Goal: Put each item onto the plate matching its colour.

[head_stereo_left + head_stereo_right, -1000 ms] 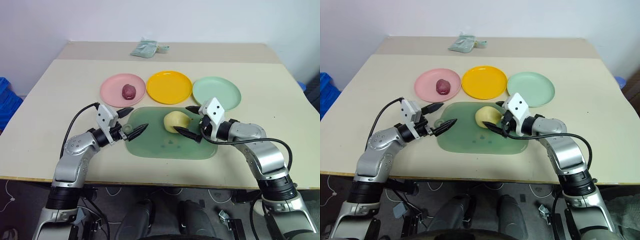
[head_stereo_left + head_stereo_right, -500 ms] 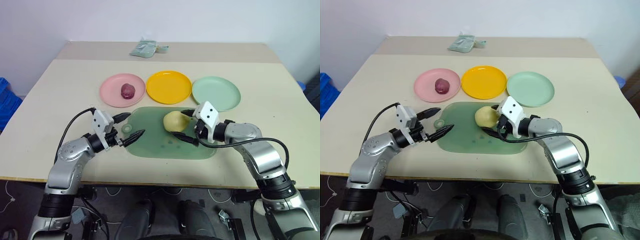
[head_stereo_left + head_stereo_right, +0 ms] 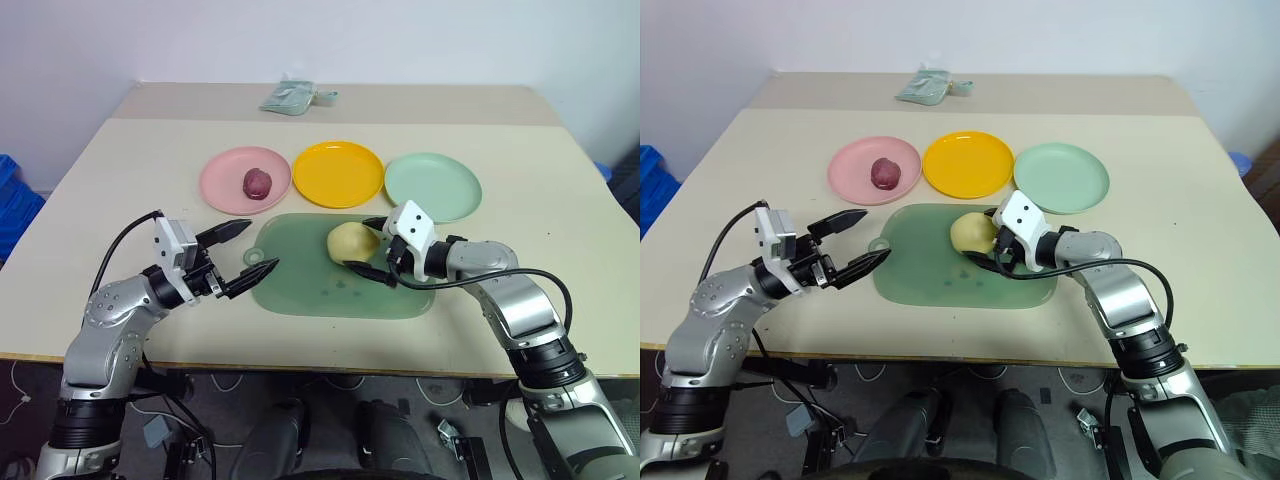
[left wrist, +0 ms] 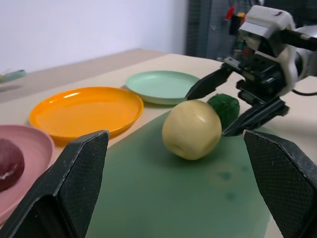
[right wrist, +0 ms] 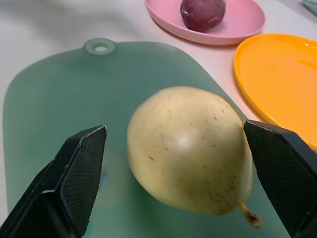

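Right gripper (image 3: 368,246) at yellow pear (image 3: 352,243) on green tray (image 3: 300,290); jaws wide open, one finger either side, nothing clamped yet. Straddling so as to close on pear, likely for yellow plate (image 3: 339,173) just beyond. Left gripper (image 3: 240,255) off tray's near-left corner, jaws fully open, empty; apparently parked clear of right arm's work. Red-purple fruit (image 3: 257,181) already on pink plate (image 3: 232,188). Bumpy green item (image 4: 224,107) just right of pear on tray; mint plate (image 3: 433,181) bare. Packet (image 3: 290,98) at tabletop's far edge, irrelevant.

A green tray (image 3: 300,290) lies on the table (image 3: 560,200); a packet (image 3: 290,97) lies far back.
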{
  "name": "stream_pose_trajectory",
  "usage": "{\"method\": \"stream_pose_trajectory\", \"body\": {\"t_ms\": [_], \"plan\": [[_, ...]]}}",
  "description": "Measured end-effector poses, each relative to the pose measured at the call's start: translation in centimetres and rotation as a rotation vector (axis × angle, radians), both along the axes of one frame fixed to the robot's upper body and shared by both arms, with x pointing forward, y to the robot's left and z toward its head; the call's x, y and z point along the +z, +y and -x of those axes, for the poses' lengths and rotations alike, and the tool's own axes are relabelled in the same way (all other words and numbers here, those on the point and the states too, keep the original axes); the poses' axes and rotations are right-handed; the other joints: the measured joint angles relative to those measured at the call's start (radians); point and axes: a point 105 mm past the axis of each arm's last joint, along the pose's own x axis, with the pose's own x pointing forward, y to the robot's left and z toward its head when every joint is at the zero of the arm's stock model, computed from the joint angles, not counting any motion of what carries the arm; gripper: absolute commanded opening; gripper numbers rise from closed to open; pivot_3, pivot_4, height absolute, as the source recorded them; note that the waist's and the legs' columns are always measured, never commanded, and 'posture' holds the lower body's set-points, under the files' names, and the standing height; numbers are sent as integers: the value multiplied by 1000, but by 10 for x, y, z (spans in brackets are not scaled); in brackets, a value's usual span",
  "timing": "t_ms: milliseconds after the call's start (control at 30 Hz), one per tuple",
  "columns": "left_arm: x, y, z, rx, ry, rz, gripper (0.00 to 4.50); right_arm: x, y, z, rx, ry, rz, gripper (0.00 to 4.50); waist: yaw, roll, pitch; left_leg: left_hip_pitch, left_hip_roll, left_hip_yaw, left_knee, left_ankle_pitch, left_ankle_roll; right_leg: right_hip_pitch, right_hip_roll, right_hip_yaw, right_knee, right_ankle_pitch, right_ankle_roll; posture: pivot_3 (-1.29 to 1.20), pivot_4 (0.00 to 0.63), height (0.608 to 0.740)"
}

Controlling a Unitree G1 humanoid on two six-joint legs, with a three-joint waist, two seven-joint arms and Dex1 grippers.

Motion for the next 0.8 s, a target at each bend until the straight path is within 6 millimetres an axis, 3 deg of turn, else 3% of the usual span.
{"method": "stream_pose_trajectory", "body": {"t_ms": [667,800], "plan": [[-8,-1,14,-4,13,4,4449,-12,14,-1,47,25,8,4500,1,0,0,0,0,0,0,0,0,0,0,0,0,0,0,0,150,740],[-8,0,14,11,13,6,4500,-12,15,-2,47,28,3,3428,1,0,0,0,0,0,0,0,0,0,0,0,0,0,0,0,150,740]]}}
